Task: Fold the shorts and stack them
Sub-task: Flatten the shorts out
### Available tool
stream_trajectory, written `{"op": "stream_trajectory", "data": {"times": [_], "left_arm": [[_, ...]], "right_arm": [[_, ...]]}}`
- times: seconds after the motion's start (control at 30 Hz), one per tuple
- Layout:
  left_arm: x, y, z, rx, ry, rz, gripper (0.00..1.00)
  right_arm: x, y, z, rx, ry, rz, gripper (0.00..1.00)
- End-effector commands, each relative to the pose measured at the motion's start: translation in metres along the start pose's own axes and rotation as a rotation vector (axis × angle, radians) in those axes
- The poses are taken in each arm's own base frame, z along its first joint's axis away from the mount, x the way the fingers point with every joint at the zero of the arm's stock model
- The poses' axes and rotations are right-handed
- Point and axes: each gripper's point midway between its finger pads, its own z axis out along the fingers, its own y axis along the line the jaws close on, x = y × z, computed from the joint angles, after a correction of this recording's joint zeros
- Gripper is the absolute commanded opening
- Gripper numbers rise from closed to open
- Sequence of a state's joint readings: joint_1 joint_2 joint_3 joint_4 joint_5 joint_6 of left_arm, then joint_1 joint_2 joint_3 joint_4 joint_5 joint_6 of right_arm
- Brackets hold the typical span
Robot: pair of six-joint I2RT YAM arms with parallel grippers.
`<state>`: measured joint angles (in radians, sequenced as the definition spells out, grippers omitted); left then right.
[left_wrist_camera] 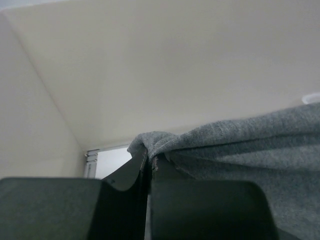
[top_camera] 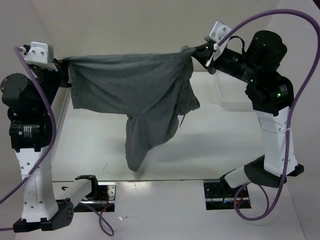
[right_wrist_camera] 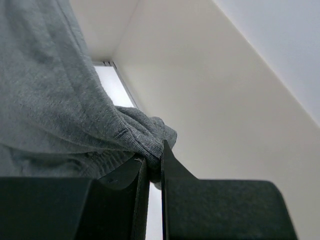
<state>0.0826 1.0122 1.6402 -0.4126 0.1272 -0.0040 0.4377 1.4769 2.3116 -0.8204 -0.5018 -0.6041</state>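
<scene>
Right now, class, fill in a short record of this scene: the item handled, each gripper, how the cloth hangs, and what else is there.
Item: grey shorts, unfolded
Left gripper: shut on one upper corner of the cloth
Right gripper: shut on the opposite upper corner
Cloth: stretched between the two grippers above the table, one part drooping low; whether it touches the table cannot be told
Also present: white basket, far right, partly behind the right arm
Fold: not yet done

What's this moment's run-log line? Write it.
shorts: held up, spread between arms, leg dangling over table | left jaws: shut on shorts | right jaws: shut on shorts | fold: not started
</scene>
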Motion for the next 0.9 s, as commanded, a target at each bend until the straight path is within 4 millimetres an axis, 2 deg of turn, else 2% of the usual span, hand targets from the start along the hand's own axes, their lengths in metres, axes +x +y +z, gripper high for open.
{"op": "stream_trajectory", "data": {"times": [0.0,0.03,0.07,0.17,0.2,0.27,0.33,0.4,0.43,0.47,0.5,0.53,0.57,0.6,0.63,0.67,0.7,0.73,0.77,0.83,0.87], "left_arm": [[0.047,-0.011,0.031,0.090,0.120,-0.021,0.00],[0.055,-0.015,0.034,0.113,0.138,-0.027,0.00],[0.059,-0.022,0.037,0.157,0.146,-0.033,0.00],[0.096,-0.029,0.056,0.204,0.234,-0.061,0.00],[0.115,-0.037,0.065,0.225,0.281,-0.072,0.00],[0.154,-0.048,0.073,0.237,0.367,-0.086,0.00],[0.193,-0.068,0.081,0.271,0.448,-0.091,0.00],[0.246,-0.081,0.084,0.278,0.562,-0.093,0.00],[0.259,-0.090,0.087,0.288,0.577,-0.087,0.00],[0.290,-0.091,0.090,0.282,0.641,-0.091,0.00],[0.299,-0.088,0.097,0.260,0.643,-0.083,0.00],[0.307,-0.086,0.102,0.242,0.648,-0.077,0.00],[0.332,-0.085,0.106,0.225,0.695,-0.073,0.00],[0.342,-0.080,0.112,0.194,0.703,-0.062,0.00],[0.344,-0.078,0.120,0.181,0.705,-0.057,0.00],[0.364,-0.080,0.126,0.184,0.747,-0.059,0.00],[0.371,-0.078,0.130,0.174,0.773,-0.055,0.00],[0.374,-0.072,0.139,0.151,0.775,-0.052,0.00],[0.377,-0.070,0.154,0.140,0.776,-0.047,0.01],[0.383,-0.056,0.167,0.104,0.787,-0.047,0.17],[0.371,-0.052,0.175,0.087,0.757,-0.040,0.31]], "right_arm": [[0.004,-0.002,0.000,0.032,-0.006,0.081,0.00],[0.011,-0.003,0.004,0.044,0.004,0.095,0.00],[0.034,0.003,0.013,0.031,0.056,0.123,0.00],[0.080,0.006,0.030,0.053,0.155,0.167,0.00],[0.118,0.012,0.040,0.058,0.242,0.197,0.00],[0.151,0.017,0.053,0.065,0.301,0.225,0.00],[0.209,0.030,0.069,0.044,0.401,0.313,0.00],[0.247,0.036,0.083,0.038,0.455,0.366,0.00],[0.287,0.040,0.093,0.042,0.525,0.423,0.00],[0.303,0.035,0.100,0.060,0.539,0.436,0.00],[0.322,0.031,0.106,0.078,0.565,0.458,0.00],[0.362,0.025,0.114,0.115,0.623,0.500,0.01],[0.381,0.019,0.119,0.141,0.642,0.509,0.06],[0.397,0.019,0.125,0.150,0.668,0.511,0.06],[0.433,0.018,0.128,0.190,0.730,0.522,0.09],[0.434,0.006,0.136,0.230,0.716,0.521,0.20],[0.441,0.003,0.141,0.253,0.718,0.529,0.31],[0.439,-0.007,0.148,0.280,0.695,0.527,0.42],[0.453,-0.004,0.150,0.299,0.718,0.547,0.71],[0.451,-0.011,0.153,0.321,0.704,0.547,0.89],[0.449,-0.008,0.156,0.320,0.705,0.542,0.96]]}}
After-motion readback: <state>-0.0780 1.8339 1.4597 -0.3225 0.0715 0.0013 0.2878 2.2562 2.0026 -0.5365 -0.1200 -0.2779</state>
